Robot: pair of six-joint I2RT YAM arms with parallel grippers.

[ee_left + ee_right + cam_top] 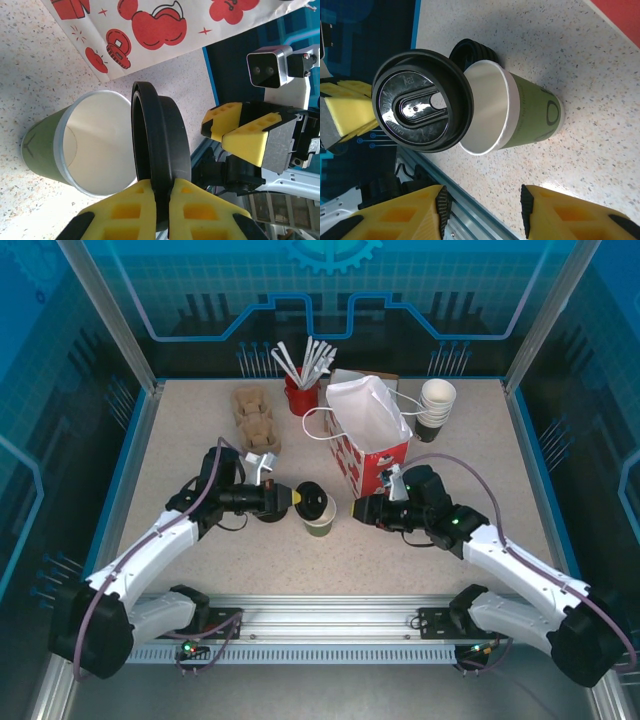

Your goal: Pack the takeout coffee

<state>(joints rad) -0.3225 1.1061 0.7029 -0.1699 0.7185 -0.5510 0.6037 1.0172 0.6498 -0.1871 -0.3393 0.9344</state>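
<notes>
Our left gripper [291,498] is clamped on the rim of the black lid [312,502]. The left wrist view shows both yellow pads pinching it [160,135] edge-on. We judge the lid is held by one side so that its free side can be tipped over the mouth of the cup [322,522] and pressed down. It stands tilted at the cup's left rim, and we cannot tell whether the two touch.

The cup [530,115] stands upright near the middle of the table [180,455] with its white inside showing, so the takeout coffee is not yet capped, let alone packed.

Just right of it, our right gripper [362,508] faces the cup with its jaws apart and nothing between them. Its pads [555,215] are short of the olive wall. We take it to be waiting to steady the cup while the lid goes on.

The red-and-white bag [370,435] stands open just beyond, to the far right of the cup. The bag's near wall [165,30] is close to the cup, which leaves little room on that side. The table is bare on the near side toward the rail, and that gives room to move. The cup stack [436,405] at the far right stands well apart.
</notes>
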